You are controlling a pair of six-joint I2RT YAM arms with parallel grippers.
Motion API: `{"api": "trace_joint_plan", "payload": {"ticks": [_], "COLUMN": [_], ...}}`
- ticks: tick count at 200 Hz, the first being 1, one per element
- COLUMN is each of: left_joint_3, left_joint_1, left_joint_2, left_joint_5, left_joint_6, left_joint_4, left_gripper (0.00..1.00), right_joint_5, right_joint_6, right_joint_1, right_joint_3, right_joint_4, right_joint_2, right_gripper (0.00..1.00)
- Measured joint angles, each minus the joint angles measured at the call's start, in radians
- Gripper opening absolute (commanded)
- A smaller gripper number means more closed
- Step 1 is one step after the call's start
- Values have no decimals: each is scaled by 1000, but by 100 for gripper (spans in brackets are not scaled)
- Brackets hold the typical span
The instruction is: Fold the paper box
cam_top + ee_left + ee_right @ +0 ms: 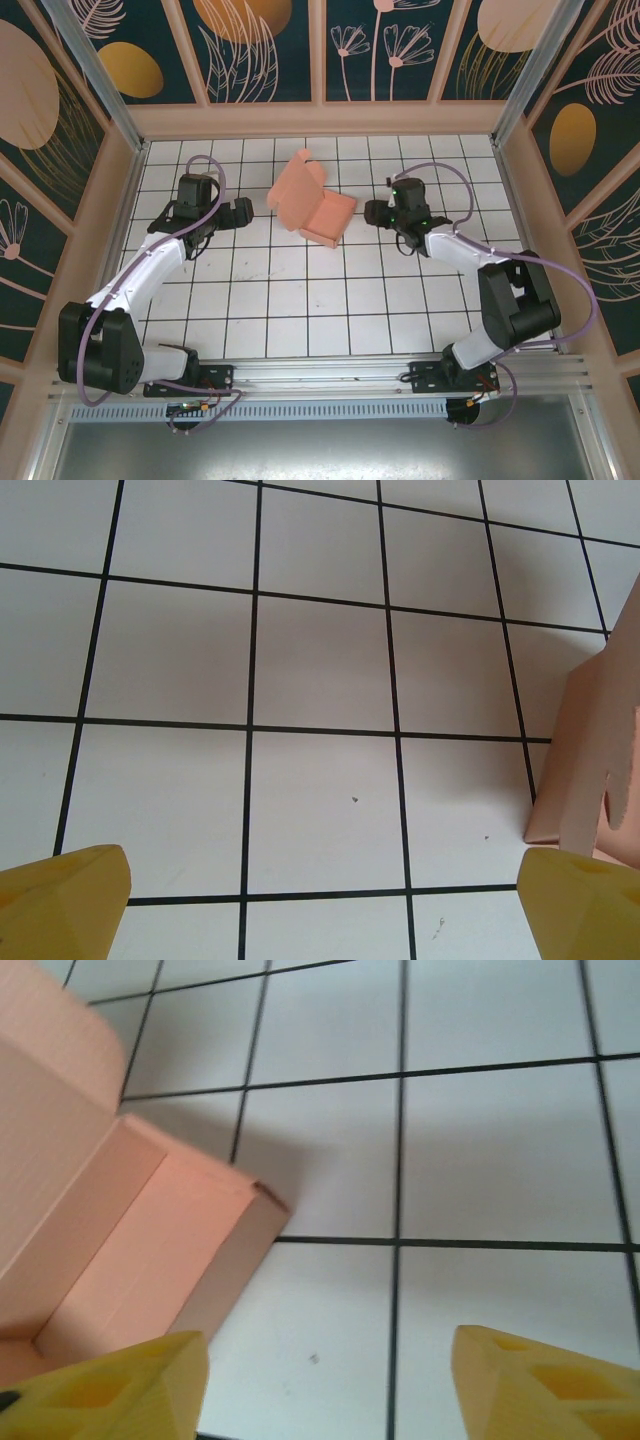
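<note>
The salmon-pink paper box [312,203] lies at the back middle of the tiled table, its tray folded up and its lid flap raised toward the far left. My left gripper [244,213] is a short way to its left, open, with bare tile between its yellow fingertips [62,900]; the box's edge [590,750] rises at the right of the left wrist view. My right gripper [372,212] is just right of the box, open over tile and holding nothing. In the right wrist view the box's open tray [150,1250] lies left of the yellow fingers [540,1385].
The white tiled table [330,310] is walled by a wooden frame [320,120] at the back and by side panels. Both arm bases sit on the metal rail [330,375] at the near edge.
</note>
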Motion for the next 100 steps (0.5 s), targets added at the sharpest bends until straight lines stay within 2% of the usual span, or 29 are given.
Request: {"api": "trace_joint_plan", "payload": {"ticks": [23, 47, 100], "left_joint_3": [0, 0, 0], "left_joint_1": [0, 0, 0], "left_joint_2": [0, 0, 0], "left_joint_5": [0, 0, -24], "left_joint_6": [0, -1, -58], "left_joint_4": [8, 14, 28], "left_gripper": [99, 98, 98], "right_joint_5": [-11, -18, -26], "right_joint_6": [15, 23, 31], "right_joint_1": [2, 65, 269], "right_joint_3": [-10, -14, 98], "right_joint_4": [5, 9, 20], "right_joint_2": [30, 81, 254], "right_gripper": [50, 46, 46]}}
